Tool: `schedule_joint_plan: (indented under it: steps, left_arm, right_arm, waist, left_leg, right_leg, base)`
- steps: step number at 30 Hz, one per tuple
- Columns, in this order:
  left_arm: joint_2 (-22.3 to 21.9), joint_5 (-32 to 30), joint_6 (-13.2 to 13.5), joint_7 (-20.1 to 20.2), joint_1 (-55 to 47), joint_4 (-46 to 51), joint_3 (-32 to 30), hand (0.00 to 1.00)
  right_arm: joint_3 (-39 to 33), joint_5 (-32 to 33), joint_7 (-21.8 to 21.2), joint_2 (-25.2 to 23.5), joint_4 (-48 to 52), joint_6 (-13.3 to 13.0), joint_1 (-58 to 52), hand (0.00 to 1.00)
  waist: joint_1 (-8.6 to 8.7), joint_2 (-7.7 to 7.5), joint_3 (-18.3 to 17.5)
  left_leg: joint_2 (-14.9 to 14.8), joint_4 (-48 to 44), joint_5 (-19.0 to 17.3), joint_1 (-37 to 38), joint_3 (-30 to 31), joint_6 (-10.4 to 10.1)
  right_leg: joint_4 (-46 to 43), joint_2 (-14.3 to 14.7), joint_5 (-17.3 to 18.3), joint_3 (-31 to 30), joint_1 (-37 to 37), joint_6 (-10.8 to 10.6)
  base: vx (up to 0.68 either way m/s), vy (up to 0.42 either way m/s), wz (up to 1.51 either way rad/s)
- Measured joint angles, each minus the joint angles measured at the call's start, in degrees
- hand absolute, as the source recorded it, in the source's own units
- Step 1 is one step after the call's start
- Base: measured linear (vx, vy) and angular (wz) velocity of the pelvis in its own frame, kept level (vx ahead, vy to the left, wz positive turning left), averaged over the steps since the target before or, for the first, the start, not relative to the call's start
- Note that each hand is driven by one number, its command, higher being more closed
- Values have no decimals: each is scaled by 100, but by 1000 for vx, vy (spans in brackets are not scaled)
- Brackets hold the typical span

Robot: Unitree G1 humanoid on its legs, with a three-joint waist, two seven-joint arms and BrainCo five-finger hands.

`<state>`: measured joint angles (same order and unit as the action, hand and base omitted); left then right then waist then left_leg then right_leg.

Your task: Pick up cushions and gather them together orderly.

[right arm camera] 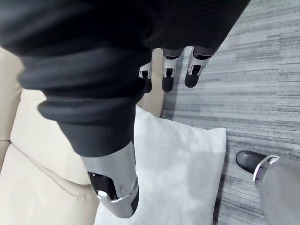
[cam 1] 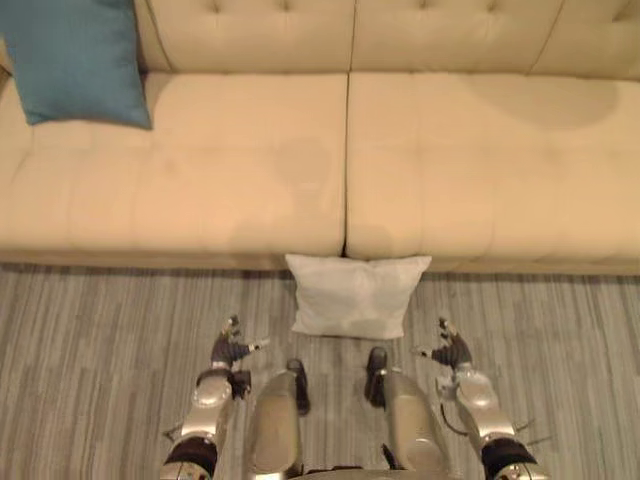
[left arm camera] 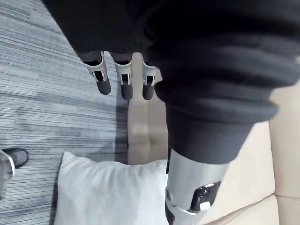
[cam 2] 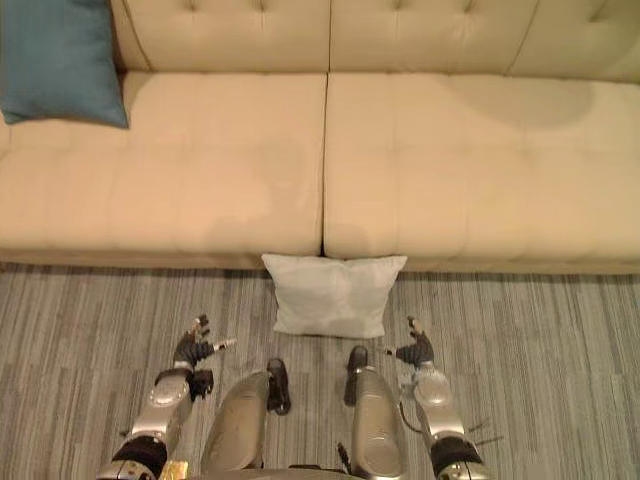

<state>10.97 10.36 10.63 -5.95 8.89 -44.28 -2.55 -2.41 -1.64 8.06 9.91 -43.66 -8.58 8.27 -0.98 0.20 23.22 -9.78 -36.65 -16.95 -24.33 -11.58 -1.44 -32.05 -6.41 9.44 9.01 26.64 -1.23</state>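
Fingers (left arm camera: 125,84) of the left hand (cam 1: 232,350) and right hand (cam 1: 452,352) hang straight and apart, empty, flanking the white cushion (cam 1: 355,295) on the floor (cam 1: 100,330) against the sofa (cam 1: 250,170) (blue cushion (cam 1: 75,60) well apart, up on it); a lopsided squeeze could likely make the soft cushion fold and slip

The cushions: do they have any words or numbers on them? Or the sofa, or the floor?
No text to quote: nothing written can be read anywhere. The white cushion on the floor, the blue cushion on the sofa, and the sofa and floor themselves all look plain.
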Motion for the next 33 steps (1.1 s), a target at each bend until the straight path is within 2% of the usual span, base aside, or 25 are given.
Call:
schedule_joint_plan:
  steps: [1, 4, 9, 12, 15, 20, 21, 22, 27, 33]
  left_arm:
    - [9, 83, 5, -45, 111, -3, -44, 0]
    - [18, 611, 59, -184, 717, -11, -441, 0]
    - [19, 1178, 121, -322, 2134, -80, -1105, 0]
    - [32, 1330, 124, -429, 2997, -65, -1101, 0]
    - [43, 1400, 119, -480, 3647, 1, -922, 0]
    - [39, 1421, 122, -576, 4447, 231, -384, 0]
    - [29, 1421, 121, -592, 4627, 313, -220, 0]
    - [1, 1405, 122, -671, 4798, 405, -40, 100]
    - [-53, 1374, 117, -1000, 5101, 408, 70, 100]
    - [279, 1353, 83, -1204, 5000, 704, 315, 100]
  right_arm:
    - [-1, 14, 31, 13, -10, 3, 101, 0]
    - [-8, 332, 205, 108, -71, 15, 799, 0]
    - [-141, 746, 464, 320, -335, 26, 2274, 0]
    - [-219, 1160, 665, 441, -342, 24, 3313, 0]
    - [-176, 1328, 720, 513, -357, 25, 4188, 0]
    - [179, 1451, 961, 497, -490, 91, 5244, 0]
    - [177, 1465, 1034, 478, -490, 134, 5383, 100]
    - [179, 1465, 1094, 466, -490, 160, 5492, 100]
    - [277, 1464, 1323, 419, -469, 252, 5871, 100]
    - [627, 1512, 1354, 418, 47, 289, 5836, 100]
  waist:
    - [-3, -4, 64]
    - [2, -26, 273]
    - [2, -23, 708]
    - [1, -22, 822]
    - [1, -19, 841]
    - [2, -18, 842]
    - [16, -17, 842]
    - [15, -15, 843]
    - [34, 6, 863]
    - [108, 5, 862]
  left_leg:
    - [-32, -183, -115, -151, 7, 33]
    - [-227, -1202, -452, -1330, 1, 79]
    - [-458, -2450, -590, -3178, 133, 232]
    - [-567, -3138, -637, -4424, 228, 280]
    - [-636, -3587, -649, -5239, 286, 303]
    - [-718, -3779, -626, -5877, 348, 257]
    - [-721, -3775, -616, -5974, 353, 231]
    - [-724, -3759, -601, -6061, 353, 223]
    - [-726, -3742, -542, -6250, 347, 253]
    - [-739, -3768, -517, -6280, 343, 213]
  right_leg:
    - [-185, -7, 76, -4, 165, -11]
    - [-1089, -26, 269, -131, 1378, 22]
    - [-2205, -30, 362, -191, 3194, 131]
    - [-2852, -42, 384, -224, 4422, 165]
    - [-3304, -56, 383, -265, 5269, 172]
    - [-3457, -93, 343, -180, 5848, 241]
    - [-3456, -155, 336, -124, 5924, 250]
    - [-3446, -187, 322, -93, 6002, 273]
    - [-3468, -185, 274, -86, 6220, 354]
    - [-3496, -179, 262, -83, 6267, 370]
  base:
    - [-178, 29, -4]
    - [-197, 11, -19]
    - [-168, -19, -13]
    - [-142, -58, -10]
    - [-124, -52, -6]
    - [-104, -23, -1]
    - [-72, 3, 6]
    - [-58, 7, 5]
    - [-23, 5, -1]
    - [-21, 8, 0]
